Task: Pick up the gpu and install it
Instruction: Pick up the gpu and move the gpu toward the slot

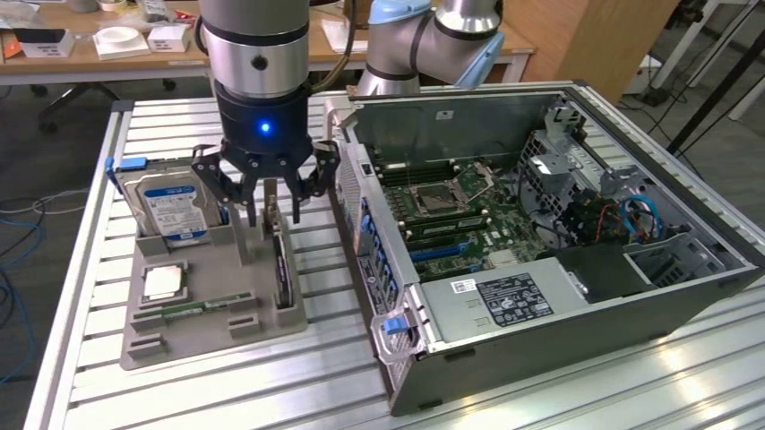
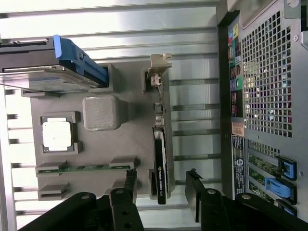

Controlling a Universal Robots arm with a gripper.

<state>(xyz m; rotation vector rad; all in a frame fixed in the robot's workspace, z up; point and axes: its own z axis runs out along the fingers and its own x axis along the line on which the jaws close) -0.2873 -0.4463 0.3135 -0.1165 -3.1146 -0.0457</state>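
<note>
Exterior view - grey parts holder (image 1: 215,269) flat on slatted aluminium table (image 1: 299,376), taken as landmark for all that follows.

Gripper (image 1: 274,213) hanging straight down over the holder's edge on the exterior view's right, blue light (image 1: 265,127) lit on the wrist above it. Claw released, black fingers (image 1: 250,213) spread wide, nothing held.

Gpu (image 1: 282,269) standing on its long edge in the holder's narrow slot along that same edge, dark board, uninstalled. Fingers still above the card's upper edge, not yet lowered around it.

Hard drive (image 1: 174,210) with blue-white label upright in the holder's far slot, exterior view's left. Processor chip (image 1: 164,280) flat in a square pocket nearer the camera. Green memory stick (image 1: 197,309) lying in a shallow channel just in front of that pocket.

Open computer case (image 1: 669,296) on its side just beside the holder, exterior view's right - motherboard (image 1: 467,224) and power supply (image 1: 502,296) exposed.

Wrist view, looking down on the holder (image 2: 130,139): gpu (image 2: 160,163) seen edge-on, silvery bracket (image 2: 159,77) at its end away from the gripper (image 2: 161,175). One finger (image 2: 131,178) on each side of the card's near end, visible gap both sides. Hard drive (image 2: 43,72) with blue rail, processor chip (image 2: 57,134) and memory stick (image 2: 82,168) on the holder's other side from the card. Perforated rear panel of the computer case (image 2: 269,72) past the gpu slot, separated from the holder by bare table (image 2: 120,24) slats.
</note>
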